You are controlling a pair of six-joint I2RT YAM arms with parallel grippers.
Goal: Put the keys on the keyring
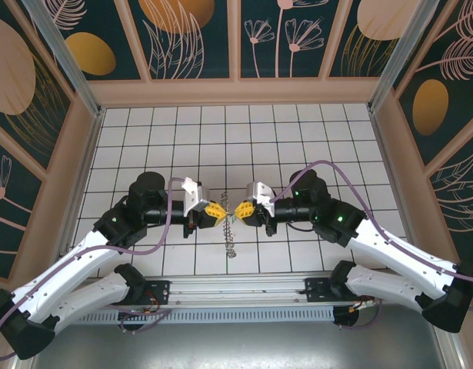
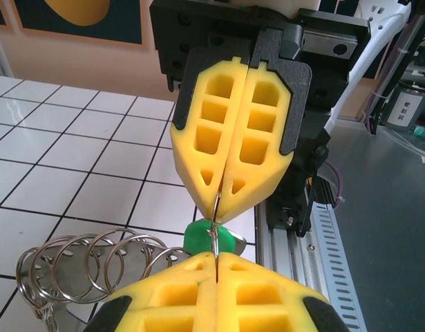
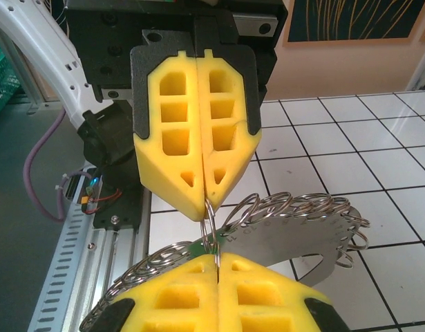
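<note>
1. Top external view, left side: my left fingers point(image 1: 215, 210) are pressed shut, raised over the white tiled desk point(image 1: 298, 138) and meeting the other pair tip to tip.
2. Between the tips is the keyring point(image 2: 215, 220), a thin wire loop. The left wrist view shows each pair of fingers nipping it from an opposite end. The key point(image 2: 206, 239) sits just behind that wire, apparently touching it. A chain of silvery rings point(image 1: 230, 237) strings away from the meeting point towards the near edge.
3. Right side: my right fingers point(image 1: 244, 209) are also clamped shut on the keyring wire.
4. Progress, as I judge it: the ring is picked up and held two-handed, so threading is the step in hand. I cannot tell whether the key is already on the wire or only resting against it. Working it fully round the loop looks to be what remains.
5. The key is tiny, with a rounded pale-green head and a silvery end poking out to one side. The wire is fine and probably slippery. The right wrist view shows a flat silvery plate point(image 3: 302, 235), fringed with rings, beside it.
</note>
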